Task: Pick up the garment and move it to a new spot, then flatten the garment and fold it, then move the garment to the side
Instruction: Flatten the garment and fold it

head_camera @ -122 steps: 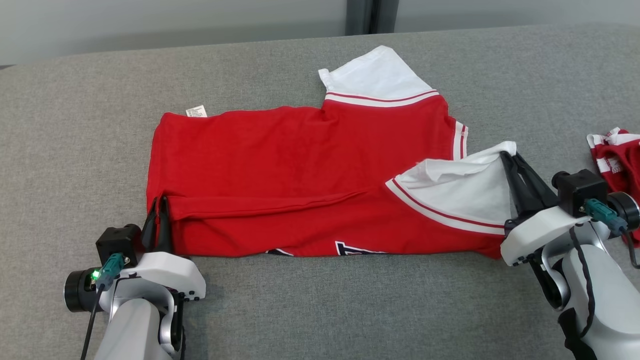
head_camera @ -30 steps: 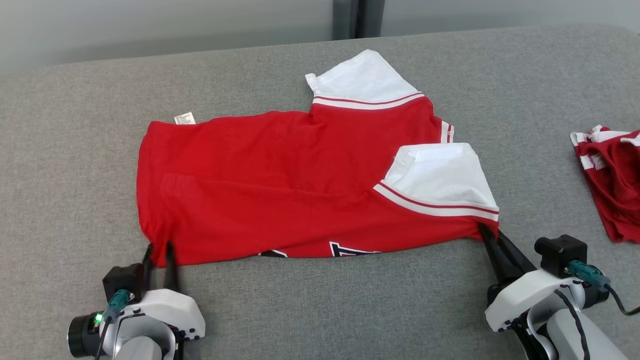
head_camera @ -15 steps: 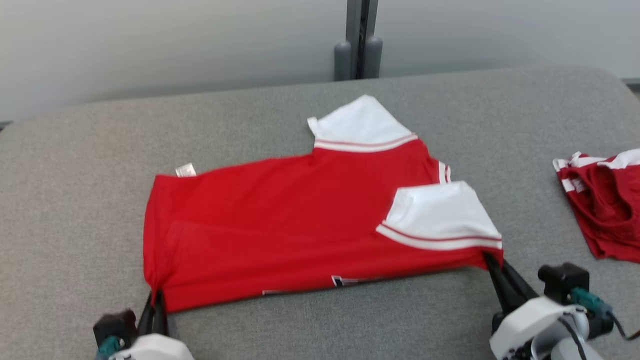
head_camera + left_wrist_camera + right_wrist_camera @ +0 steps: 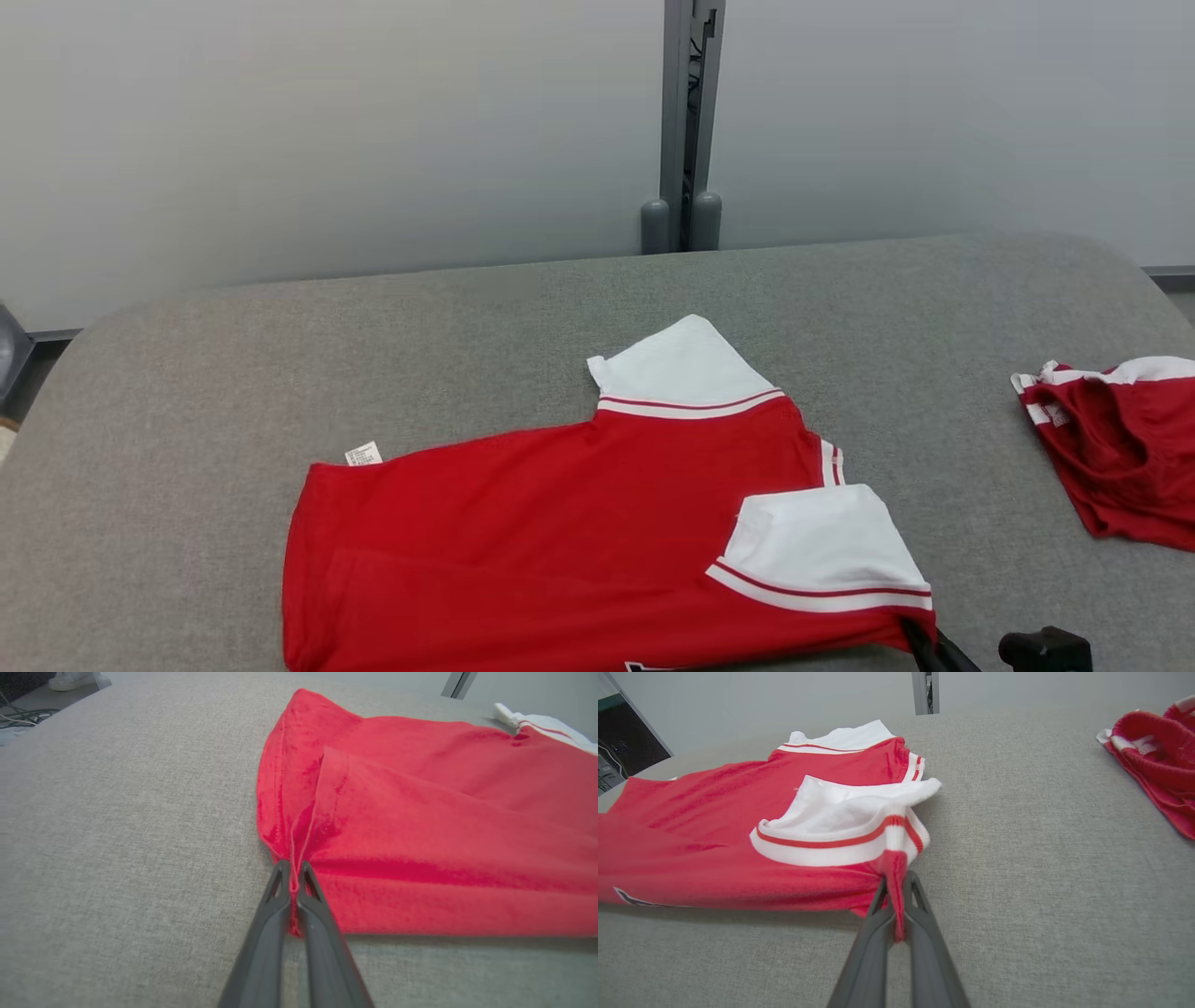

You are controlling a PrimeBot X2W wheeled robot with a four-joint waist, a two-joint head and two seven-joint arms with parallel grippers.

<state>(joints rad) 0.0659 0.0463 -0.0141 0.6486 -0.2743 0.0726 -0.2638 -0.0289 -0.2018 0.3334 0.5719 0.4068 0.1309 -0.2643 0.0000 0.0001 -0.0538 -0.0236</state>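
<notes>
Lab-like test room, grey felt-covered table (image 4: pixel 560 289), plain partition panels (image 4: pixel 327 140), floor cables (image 4: pixel 18 718)

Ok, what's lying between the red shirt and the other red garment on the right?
Nothing: in the head view the grey surface is bare between the shirt and the crumpled garment; same in the right wrist view.

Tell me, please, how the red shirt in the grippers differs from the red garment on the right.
The red shirt lies spread nearly flat, one side folded over; the red garment sits crumpled in a heap. The red shirt is pinched at two near corners by the left gripper and right gripper; the red garment lies free. Both are red with white striped trim, on the grey table.
</notes>
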